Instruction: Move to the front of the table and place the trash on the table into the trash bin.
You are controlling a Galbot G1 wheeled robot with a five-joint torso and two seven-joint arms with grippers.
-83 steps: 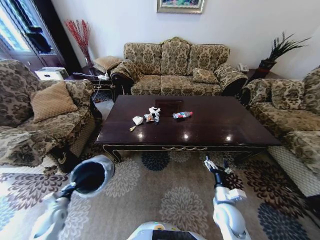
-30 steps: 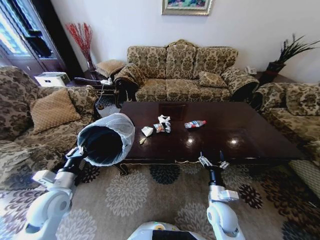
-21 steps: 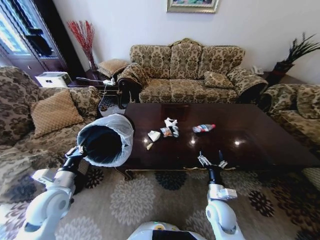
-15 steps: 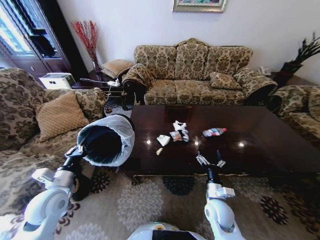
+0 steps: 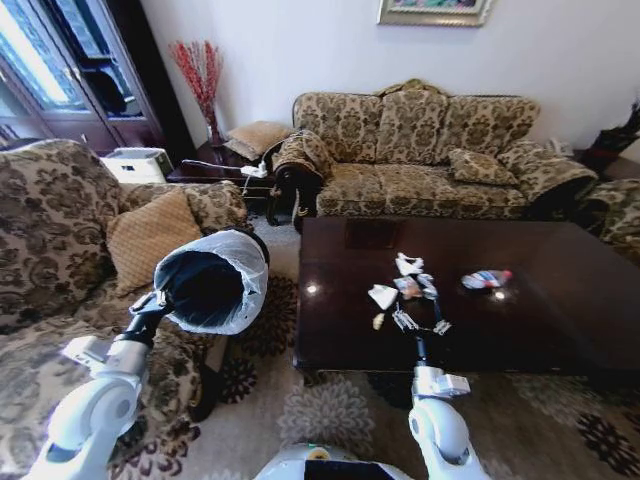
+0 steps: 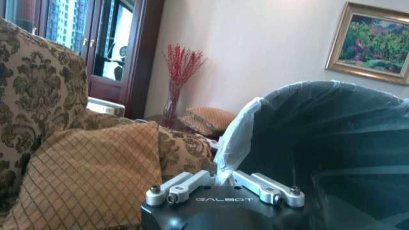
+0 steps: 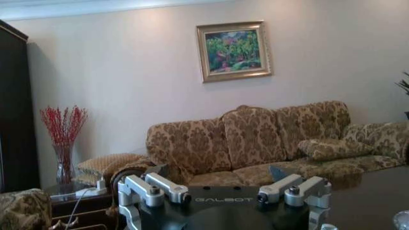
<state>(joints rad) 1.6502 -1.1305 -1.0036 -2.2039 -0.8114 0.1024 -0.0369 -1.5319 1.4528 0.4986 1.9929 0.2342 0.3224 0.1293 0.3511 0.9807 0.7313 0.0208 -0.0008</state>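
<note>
Gripper on my right [image 5: 421,321] hangs spread wide at lower centre over the table's [image 5: 560,330] near edge, trash [image 5: 404,281] just beyond; my left gripper [image 5: 152,303] pinches the trash bin's [image 5: 212,280] bag at left, so I'd creep closer squarely before reaching

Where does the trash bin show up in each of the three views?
Head view: the trash bin is held up at left by the left hand, mouth toward the camera, beside the table.
Left wrist view: bin close up, clamped at its bagged rim.
Right wrist view: not in it.
Shared landmark: red twig vase.
</note>
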